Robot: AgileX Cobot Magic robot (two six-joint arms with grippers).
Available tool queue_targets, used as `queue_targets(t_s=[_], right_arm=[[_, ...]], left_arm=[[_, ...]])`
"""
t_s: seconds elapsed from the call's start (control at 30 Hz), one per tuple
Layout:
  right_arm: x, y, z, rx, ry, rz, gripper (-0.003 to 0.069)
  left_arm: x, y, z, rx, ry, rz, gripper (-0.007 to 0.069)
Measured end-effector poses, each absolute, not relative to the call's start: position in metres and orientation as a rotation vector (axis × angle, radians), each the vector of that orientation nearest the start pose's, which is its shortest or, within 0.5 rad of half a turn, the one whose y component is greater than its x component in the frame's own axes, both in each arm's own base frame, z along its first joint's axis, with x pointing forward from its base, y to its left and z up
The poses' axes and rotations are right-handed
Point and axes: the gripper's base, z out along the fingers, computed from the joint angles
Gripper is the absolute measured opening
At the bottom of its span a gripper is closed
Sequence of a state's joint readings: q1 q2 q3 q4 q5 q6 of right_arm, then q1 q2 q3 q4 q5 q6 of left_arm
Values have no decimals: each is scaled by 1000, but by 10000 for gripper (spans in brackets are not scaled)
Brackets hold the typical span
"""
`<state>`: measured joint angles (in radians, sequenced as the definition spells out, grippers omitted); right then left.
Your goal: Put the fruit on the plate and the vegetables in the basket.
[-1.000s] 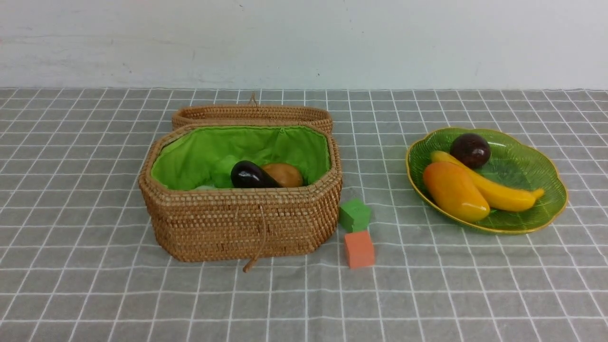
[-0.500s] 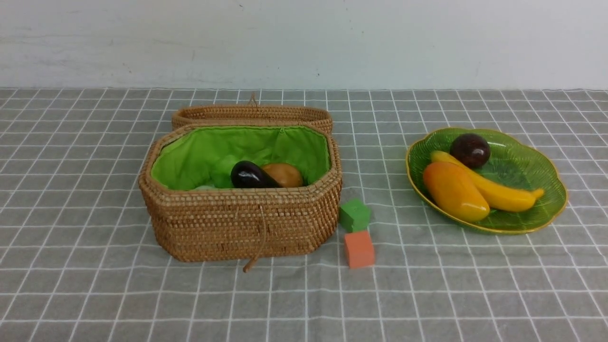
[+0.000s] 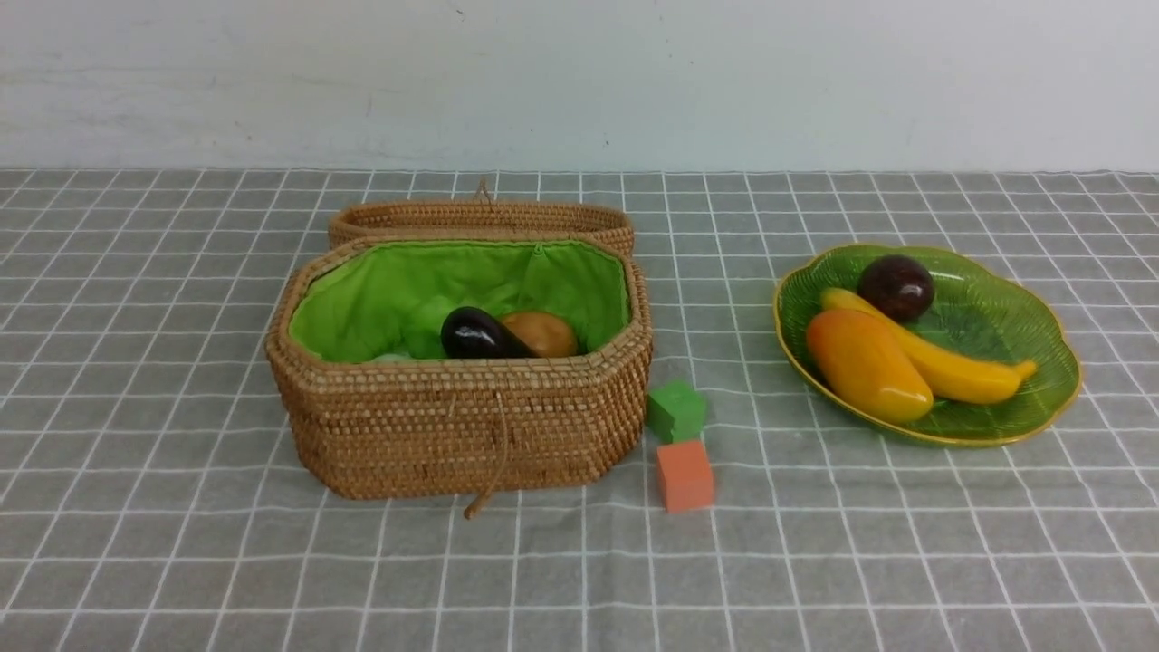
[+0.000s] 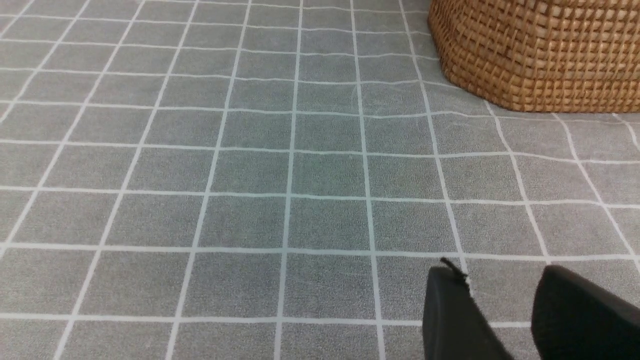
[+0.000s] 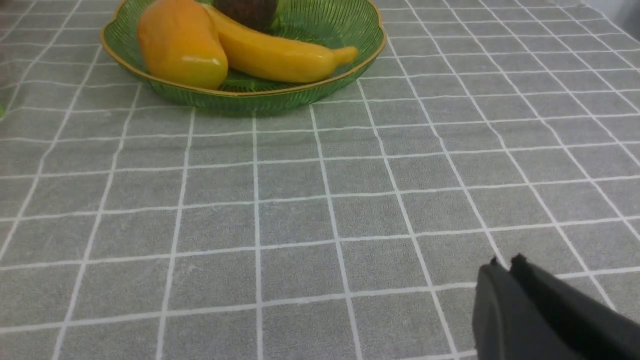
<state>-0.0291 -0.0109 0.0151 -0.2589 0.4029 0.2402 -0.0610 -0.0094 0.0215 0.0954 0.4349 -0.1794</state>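
On the green glass plate [image 3: 1023, 326] at the right lie a yellow banana [image 3: 951, 367], an orange mango [image 3: 865, 364] and a dark maroon fruit [image 3: 896, 287]. The woven basket [image 3: 453, 426] with green lining holds a dark purple eggplant [image 3: 473, 335] and a brown potato [image 3: 543, 333]; other vegetables are hidden. Neither arm shows in the front view. My left gripper [image 4: 500, 275] hangs open and empty over bare cloth, near the basket [image 4: 540, 55]. My right gripper [image 5: 505, 262] is shut and empty, well short of the plate [image 5: 280, 97], the mango [image 5: 180, 42] and the banana [image 5: 280, 55].
A green cube [image 3: 675, 409] and an orange cube [image 3: 685, 474] sit on the grey checked tablecloth between basket and plate. The basket's lid [image 3: 480, 217] lies open behind it. A white wall closes the far side.
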Motion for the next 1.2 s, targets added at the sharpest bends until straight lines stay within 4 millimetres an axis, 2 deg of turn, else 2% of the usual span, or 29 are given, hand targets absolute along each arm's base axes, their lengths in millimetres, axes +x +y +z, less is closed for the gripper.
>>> queue_targets(t_s=[1.2], right_arm=[[51, -11, 174, 77, 1875, -127, 76]], left_arm=[[51, 1, 168, -57, 1928, -64, 239]])
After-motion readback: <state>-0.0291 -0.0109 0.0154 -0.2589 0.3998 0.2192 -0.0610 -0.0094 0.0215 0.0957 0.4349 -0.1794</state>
